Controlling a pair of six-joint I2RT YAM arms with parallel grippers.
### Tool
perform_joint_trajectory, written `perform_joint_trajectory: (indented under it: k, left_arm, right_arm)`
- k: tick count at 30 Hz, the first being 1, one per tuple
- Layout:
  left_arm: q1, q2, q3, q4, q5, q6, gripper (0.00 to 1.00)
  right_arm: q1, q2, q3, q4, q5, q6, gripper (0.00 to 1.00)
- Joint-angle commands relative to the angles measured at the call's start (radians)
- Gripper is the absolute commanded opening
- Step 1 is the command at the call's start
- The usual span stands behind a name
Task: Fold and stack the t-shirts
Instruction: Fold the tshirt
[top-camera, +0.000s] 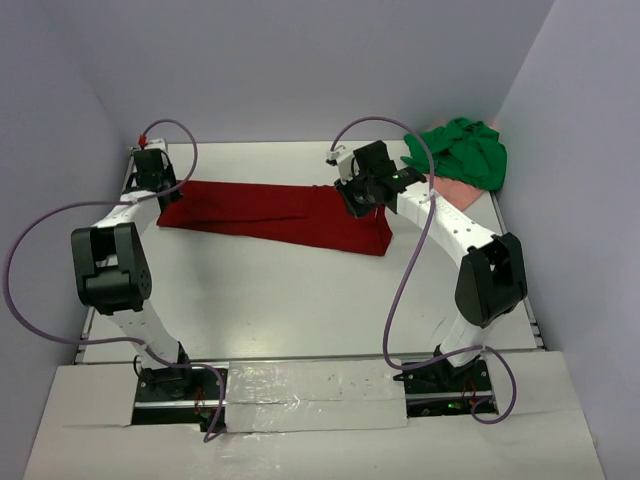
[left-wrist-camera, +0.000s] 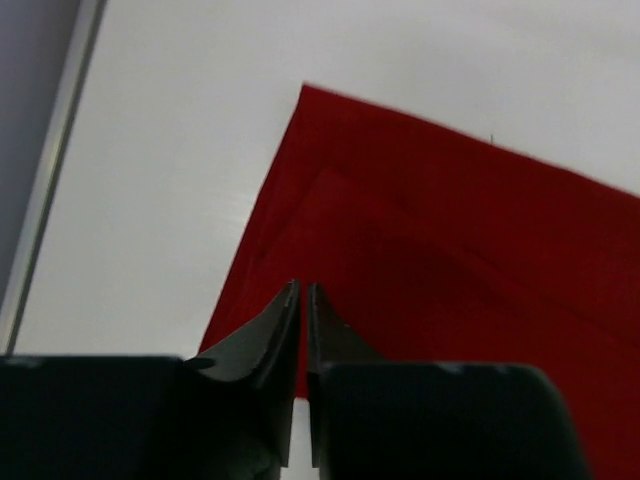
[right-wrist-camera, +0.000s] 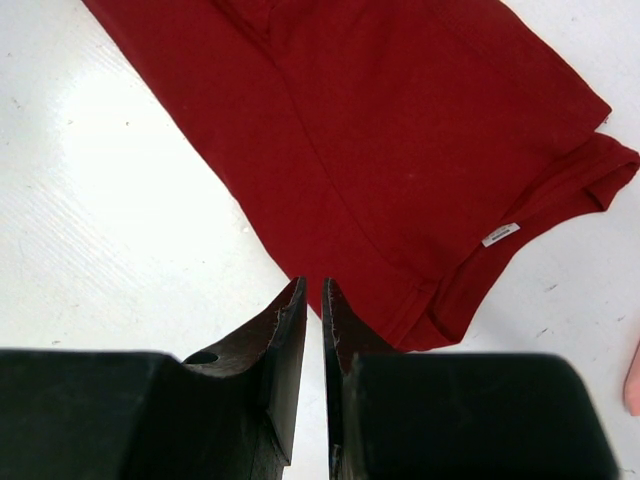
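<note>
The dark red t-shirt (top-camera: 280, 212) is laid as a long folded strip across the table (top-camera: 300, 310). A small white label (right-wrist-camera: 500, 234) is sewn by one seam, its writing unreadable. The left gripper (left-wrist-camera: 302, 292) and right gripper (right-wrist-camera: 312, 285) are held over it, almost closed, with nothing gripped.

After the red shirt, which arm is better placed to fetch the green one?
Right. The green t-shirt lies at the far right corner, just beyond the right gripper; the left gripper is at the opposite end of the red t-shirt.
</note>
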Motion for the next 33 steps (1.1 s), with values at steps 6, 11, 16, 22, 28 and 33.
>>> perform_joint_trajectory:
  k: [6, 11, 16, 22, 28, 33]
  left_arm:
    - [0.028, -0.008, 0.002, -0.189, 0.079, -0.001, 0.02]
    - [0.034, -0.027, -0.063, -0.190, 0.087, 0.001, 0.02]
    - [0.039, -0.023, -0.107, -0.172, 0.096, -0.002, 0.02]
    - [0.045, -0.008, -0.123, -0.115, 0.072, 0.005, 0.01]
    - [0.047, -0.034, -0.115, -0.054, 0.039, -0.002, 0.02]
    - [0.047, -0.033, -0.092, -0.005, 0.015, 0.001, 0.02]
  right_arm:
    - [-0.008, -0.029, -0.013, 0.009, 0.001, -0.002, 0.19]
    - [-0.008, -0.033, -0.019, 0.012, 0.001, -0.002, 0.19]
    - [-0.009, -0.033, -0.016, 0.012, -0.008, 0.000, 0.19]
    - [-0.009, -0.033, -0.017, 0.007, -0.016, -0.002, 0.19]
    - [-0.008, -0.033, -0.016, 0.006, -0.017, -0.002, 0.19]
    - [-0.008, -0.029, -0.013, 0.006, -0.017, 0.000, 0.19]
